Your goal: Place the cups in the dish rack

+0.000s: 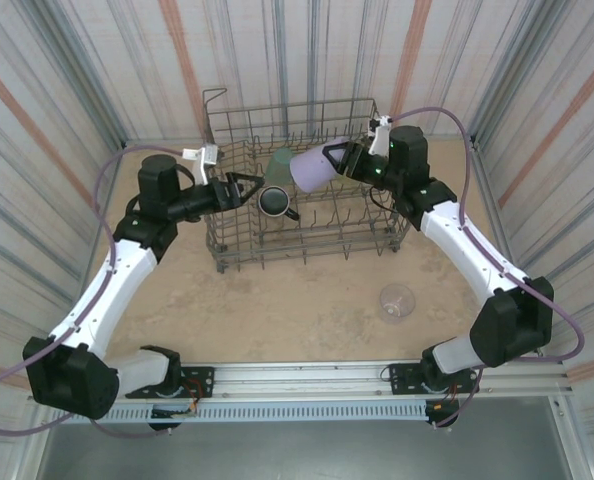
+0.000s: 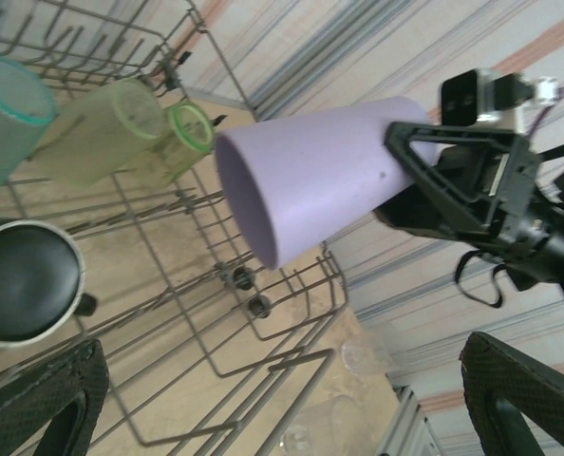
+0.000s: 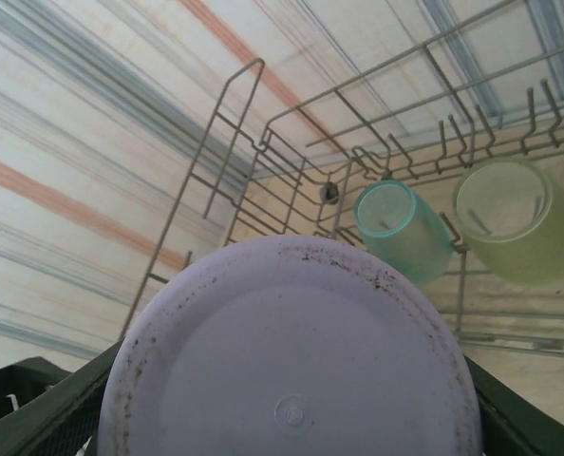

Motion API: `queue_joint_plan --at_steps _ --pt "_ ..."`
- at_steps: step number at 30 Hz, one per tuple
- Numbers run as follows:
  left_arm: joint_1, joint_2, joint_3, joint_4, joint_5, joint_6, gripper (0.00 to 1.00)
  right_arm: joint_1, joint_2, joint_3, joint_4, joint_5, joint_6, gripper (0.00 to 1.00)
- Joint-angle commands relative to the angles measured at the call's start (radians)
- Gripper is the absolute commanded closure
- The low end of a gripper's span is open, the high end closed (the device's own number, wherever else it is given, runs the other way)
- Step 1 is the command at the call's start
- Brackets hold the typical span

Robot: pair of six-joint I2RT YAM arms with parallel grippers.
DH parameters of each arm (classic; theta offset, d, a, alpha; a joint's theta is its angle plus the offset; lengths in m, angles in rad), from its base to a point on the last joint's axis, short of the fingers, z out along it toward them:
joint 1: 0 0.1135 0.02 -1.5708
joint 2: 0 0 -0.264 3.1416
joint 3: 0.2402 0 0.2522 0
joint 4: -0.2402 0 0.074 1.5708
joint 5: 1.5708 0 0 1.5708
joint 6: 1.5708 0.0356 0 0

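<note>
The grey wire dish rack stands at the back of the table. My right gripper is shut on a pale purple cup, holding it on its side above the rack, mouth toward the left. In the right wrist view the cup's base sits between my fingers. My left gripper is open with nothing between its jaws, just left of a black mug that stands in the rack. A teal cup and a green cup lie in the rack's far row. A clear cup rests on the table.
Corrugated walls close in the table on the left, back and right. The rack's tall wire handle rises at its back left corner. Bare tan tabletop lies between the rack and the arm bases.
</note>
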Motion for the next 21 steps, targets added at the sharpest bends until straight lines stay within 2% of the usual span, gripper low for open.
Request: queue_joint_plan --at_steps 1,14,21 --pt "0.031 -0.036 0.011 -0.112 -0.032 0.064 0.01 0.036 0.025 0.074 -0.142 0.12 -0.166 0.56" --pt "0.151 -0.125 -0.043 -0.231 -0.053 0.078 0.01 0.104 0.231 0.337 -0.381 0.353 -0.392 0.56" --pt "0.177 -0.137 -0.054 -0.268 -0.059 0.093 0.01 0.139 0.307 0.391 -0.418 0.479 -0.494 0.56"
